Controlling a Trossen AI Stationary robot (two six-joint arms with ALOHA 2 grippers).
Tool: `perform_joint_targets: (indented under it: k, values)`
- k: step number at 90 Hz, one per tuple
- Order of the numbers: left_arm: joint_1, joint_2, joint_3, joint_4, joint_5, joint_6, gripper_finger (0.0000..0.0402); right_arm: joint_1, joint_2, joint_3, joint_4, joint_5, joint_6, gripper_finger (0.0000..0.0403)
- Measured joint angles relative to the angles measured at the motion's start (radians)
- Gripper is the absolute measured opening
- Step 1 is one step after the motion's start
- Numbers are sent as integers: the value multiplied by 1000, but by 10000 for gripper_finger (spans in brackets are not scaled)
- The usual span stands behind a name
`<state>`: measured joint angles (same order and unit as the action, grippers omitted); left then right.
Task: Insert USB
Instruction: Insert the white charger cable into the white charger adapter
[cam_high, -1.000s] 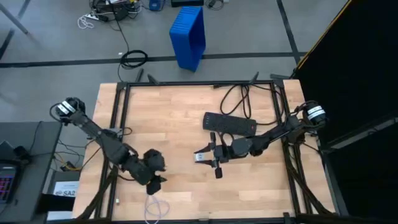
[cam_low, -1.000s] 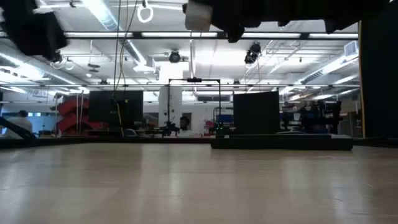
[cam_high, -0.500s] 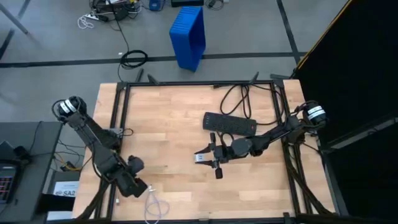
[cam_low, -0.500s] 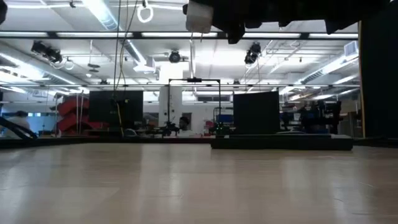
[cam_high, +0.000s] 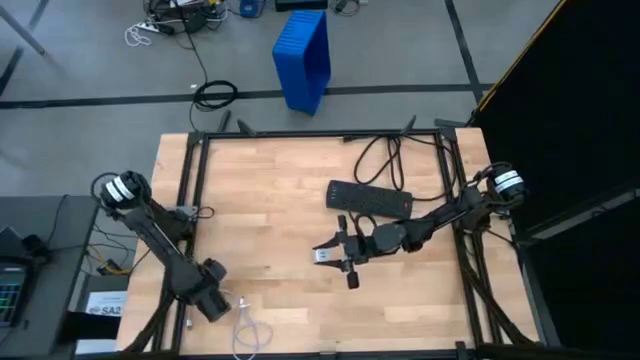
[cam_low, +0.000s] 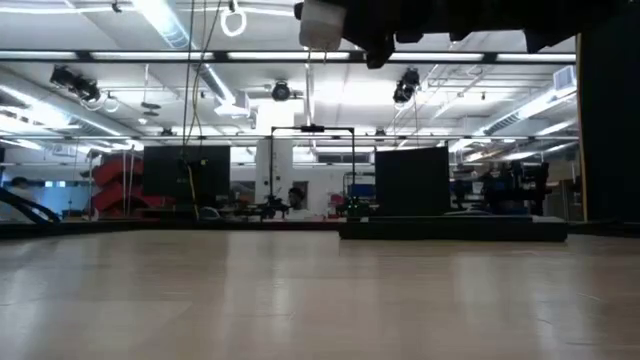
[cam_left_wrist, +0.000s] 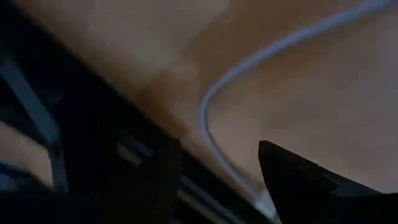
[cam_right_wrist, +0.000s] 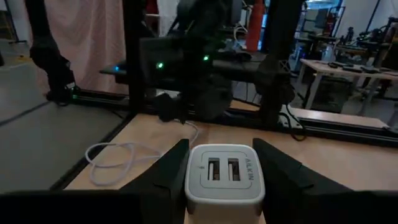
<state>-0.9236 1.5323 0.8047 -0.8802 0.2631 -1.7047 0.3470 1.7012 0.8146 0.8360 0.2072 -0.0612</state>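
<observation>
From above, the USB (cam_high: 249, 327) lies looped at the table's (cam_high: 270, 200) front-left edge, just beside the left gripper (cam_high: 216, 301), the nearer arm.

Left wrist view: thin white cable between parted fingers.

Right wrist view: the right gripper (cam_right_wrist: 219, 163) clamps a white charger (cam_right_wrist: 222, 176), ports facing the camera.

Open lab hall, equipment benches (cam_right_wrist: 348, 65)

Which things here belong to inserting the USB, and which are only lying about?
For the job: white cable; white charger in the right pincer; left pincer by the cable.

Lying about: black power strip; blue bin.
</observation>
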Motion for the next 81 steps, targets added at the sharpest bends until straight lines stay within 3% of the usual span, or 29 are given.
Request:
perform_joint_targets:
  k: [11, 36, 54, 73, 81]
  values:
    - [0, 0, -6, 63, -85, 72, 202, 0, 0, 0, 0, -1, 0, 118]
    - [4, -9, -97, 105, -79, 109, 183, 0, 0, 0, 1, -13, -1, 118]
    - [4, -18, -119, 152, -106, 146, 128, 0, 0, 0, 1, -20, 0, 118]
    - [34, -21, -120, 163, -156, 239, 20, 0, 0, 0, 2, -19, 0, 118]
    - [68, -21, -120, 157, -184, 266, 9, 0, 0, 0, 5, -19, 0, 118]
